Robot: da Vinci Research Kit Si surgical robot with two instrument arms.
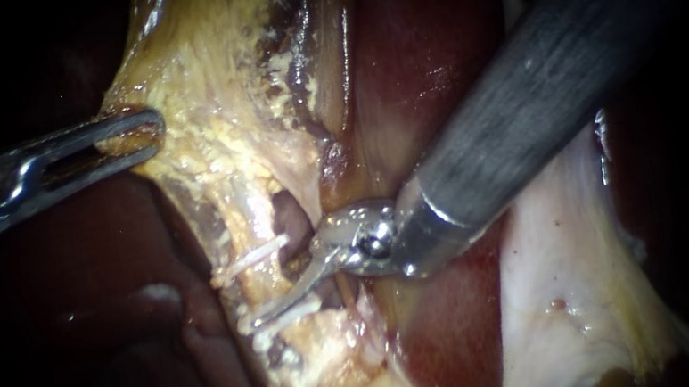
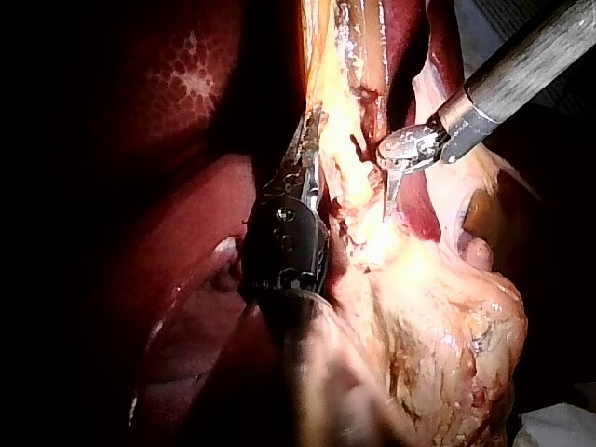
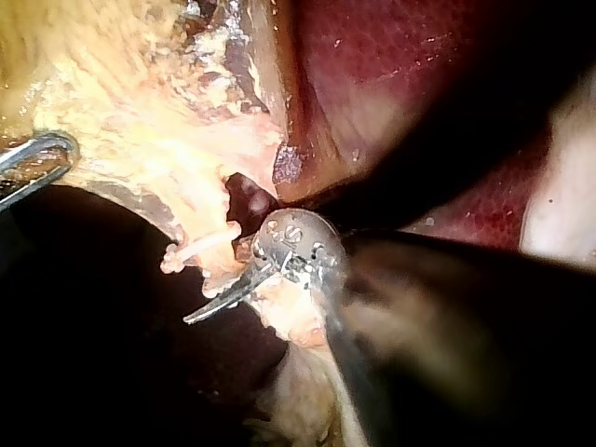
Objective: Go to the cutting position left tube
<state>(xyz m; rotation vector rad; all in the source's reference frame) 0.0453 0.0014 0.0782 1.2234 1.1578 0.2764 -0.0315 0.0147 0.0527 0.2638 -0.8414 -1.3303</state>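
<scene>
The fatty tissue [image 1: 201,133] is clenched between the jaws of the left instrument [image 1: 139,130] and pulled out to that side, apparently so that the left tube [image 1: 241,289] is kept stretched and exposed. Three white clips are set across this tube, an upper clip [image 1: 253,257] and two lower clips [image 1: 297,314], with a bare stretch left between them for the cut. The blades of the right instrument [image 1: 265,317] lie together, with nothing held, and are laid across that stretch just beside the lower clips. The cutting position is judged nearly reached, though the blades would need to be parted around the tube.
</scene>
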